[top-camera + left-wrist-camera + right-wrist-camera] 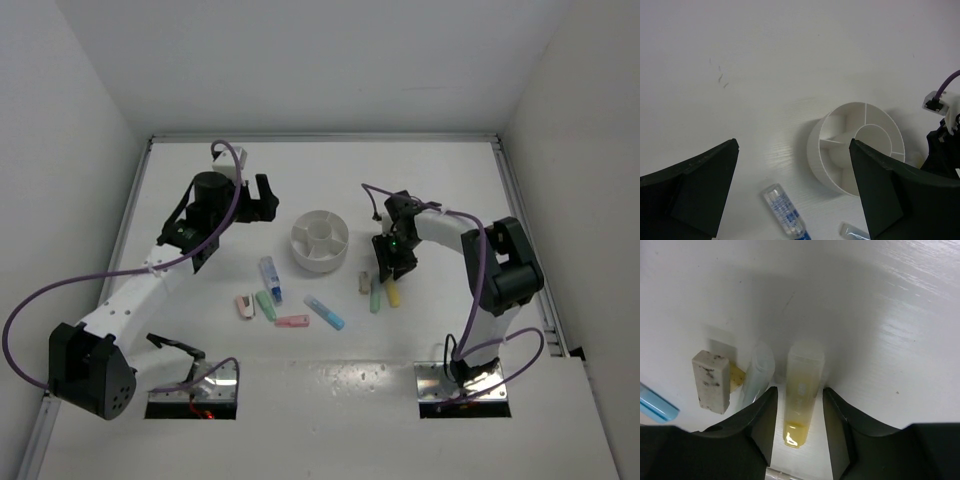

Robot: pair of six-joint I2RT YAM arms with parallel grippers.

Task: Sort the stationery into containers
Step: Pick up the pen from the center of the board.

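The right gripper (800, 392) is low over the table (900, 315). Its two fingers (762, 425) are apart, with one on each side of the yellow piece (802, 365). The yellow piece lies flat on the table, right between them. There is a thin gap between it and one finger. On the other side I cannot tell if the finger touches it. A green piece (757, 375) lies just beside the yellow one, past one finger. A beige piece (710, 380) lies next to the green one, a bit further from the gripper. The end of a blue piece (655, 405) shows at the edge, further off still. The left gripper (792, 142) hangs above the table with its fingers (690, 190) spread wide apart, and it holds nothing. The round white tub (822, 160) stands on the table in front of it, partly hidden behind one finger. A white-blue piece (782, 210) lies flat below the gap between the fingers, just beside the tub. From above, the tub stands between the two grippers, near both. All the pieces that show lie on the table outside it.
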